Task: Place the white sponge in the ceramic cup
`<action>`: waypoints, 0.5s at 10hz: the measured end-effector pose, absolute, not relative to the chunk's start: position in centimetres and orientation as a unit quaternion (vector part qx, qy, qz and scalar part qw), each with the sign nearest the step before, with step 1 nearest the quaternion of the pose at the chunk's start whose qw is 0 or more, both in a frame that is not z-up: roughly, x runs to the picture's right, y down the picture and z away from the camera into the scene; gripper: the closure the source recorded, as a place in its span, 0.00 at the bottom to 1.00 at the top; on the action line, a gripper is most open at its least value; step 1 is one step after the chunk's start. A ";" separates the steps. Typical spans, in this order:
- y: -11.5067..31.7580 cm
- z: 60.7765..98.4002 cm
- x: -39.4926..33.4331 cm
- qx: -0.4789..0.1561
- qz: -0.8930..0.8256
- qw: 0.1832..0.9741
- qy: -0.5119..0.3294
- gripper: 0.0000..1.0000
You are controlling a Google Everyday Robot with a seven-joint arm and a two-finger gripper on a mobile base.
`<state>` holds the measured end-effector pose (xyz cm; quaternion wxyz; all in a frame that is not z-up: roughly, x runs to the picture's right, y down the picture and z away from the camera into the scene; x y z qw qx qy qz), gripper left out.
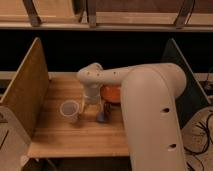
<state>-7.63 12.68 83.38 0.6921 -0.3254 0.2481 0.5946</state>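
Note:
The ceramic cup (69, 108) is a small pale round cup standing upright on the wooden table (60, 135), left of centre. My gripper (91, 115) points down at the table just right of the cup, close to its rim, hanging from the white wrist (91, 85). I cannot make out the white sponge; the gripper and arm may be hiding it. The orange plate (111, 93) lies behind and to the right of the gripper, partly covered by my arm.
My large white arm (150, 120) fills the right front of the view and hides that side of the table. A wooden side panel (25, 92) stands at the left edge and a dark panel (182, 75) at the right. Shelving runs along the back.

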 end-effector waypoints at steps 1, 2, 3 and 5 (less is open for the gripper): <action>12.7 83.4 -7.6 -0.325 0.595 0.692 0.248 0.35; 12.7 83.4 -7.6 -0.325 0.595 0.692 0.248 0.35; 12.8 83.5 -7.7 -0.326 0.593 0.694 0.246 0.35; 13.6 83.8 -8.3 -0.337 0.584 0.698 0.241 0.35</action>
